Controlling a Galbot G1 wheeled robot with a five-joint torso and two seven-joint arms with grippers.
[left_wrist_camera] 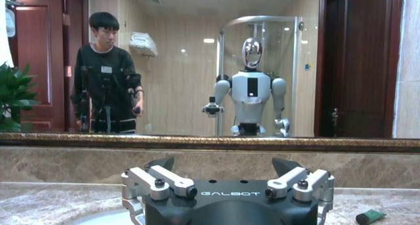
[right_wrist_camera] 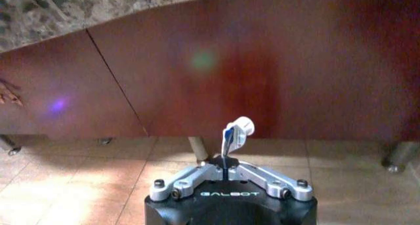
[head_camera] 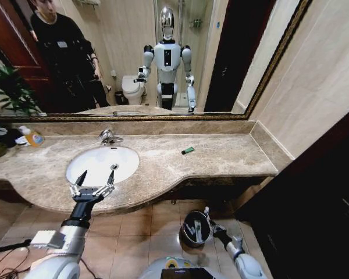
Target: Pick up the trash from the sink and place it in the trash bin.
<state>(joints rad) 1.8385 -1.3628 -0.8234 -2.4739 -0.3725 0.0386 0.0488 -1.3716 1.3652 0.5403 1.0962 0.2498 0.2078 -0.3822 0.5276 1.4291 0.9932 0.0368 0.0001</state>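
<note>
Nearby, orange bottle (head_camera: 33, 138) and green piece (head_camera: 188, 150) on counter, left gripper (head_camera: 93, 185) spread wide over sink (head_camera: 75, 168), right gripper (right_wrist_camera: 226, 169) pinching white tube (right_wrist_camera: 234, 131).

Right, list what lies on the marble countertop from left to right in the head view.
Small orange bottle → chrome faucet above the white oval sink, with the open left hand over the basin's near rim → small green piece on the bare marble countertop.
</note>
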